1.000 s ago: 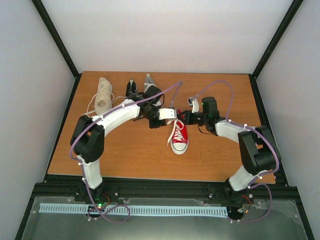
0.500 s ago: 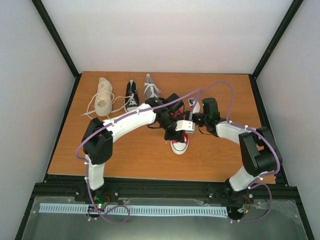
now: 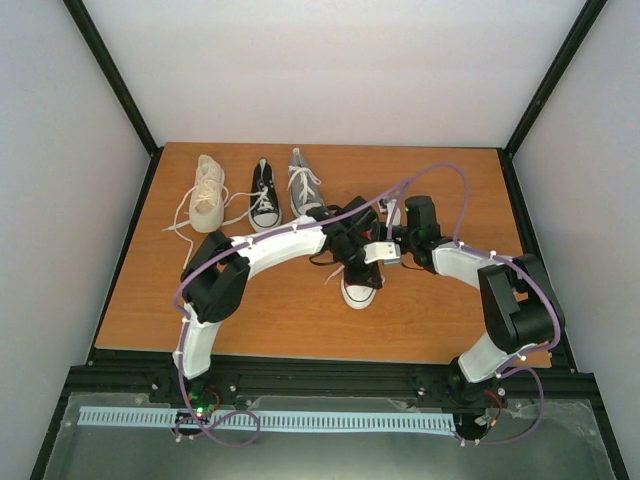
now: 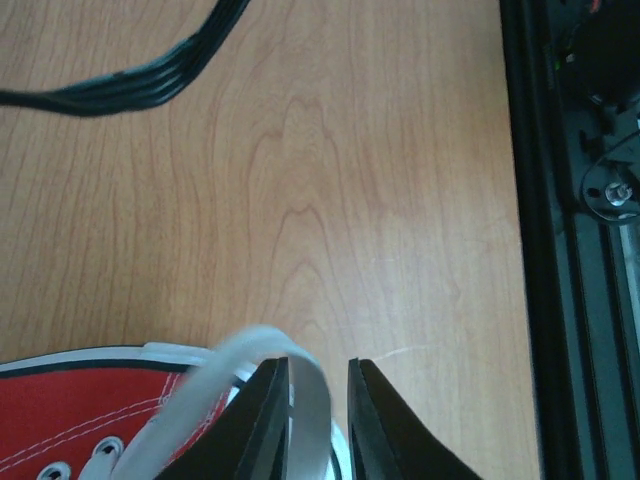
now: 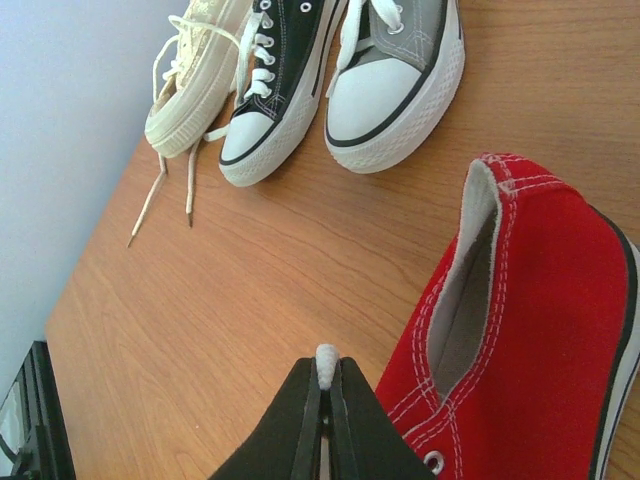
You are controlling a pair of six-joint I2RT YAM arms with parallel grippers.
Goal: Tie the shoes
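The red shoe (image 3: 360, 290) lies mid-table, toe toward the arms; it also shows in the left wrist view (image 4: 80, 410) and the right wrist view (image 5: 540, 300). My left gripper (image 3: 356, 264) hovers over it, jaws slightly apart (image 4: 318, 370), with a white lace loop (image 4: 240, 350) passing between them against the left finger, not pinched. My right gripper (image 3: 386, 234) is shut (image 5: 326, 375) on a white lace end (image 5: 327, 352) beside the shoe's heel opening. The cream high-top (image 3: 207, 192), black shoe (image 3: 263, 195) and grey shoe (image 3: 303, 183) stand in a row at the back.
The cream shoe's loose laces (image 3: 180, 222) trail forward on the wood. A black cable (image 4: 130, 85) crosses the table in the left wrist view. The black frame rail (image 4: 560, 250) borders the table's edge.
My left arm has swung from beside the red shoe's laces to the right and forward, and its gripper is now over the red shoe. My right arm has hardly moved.
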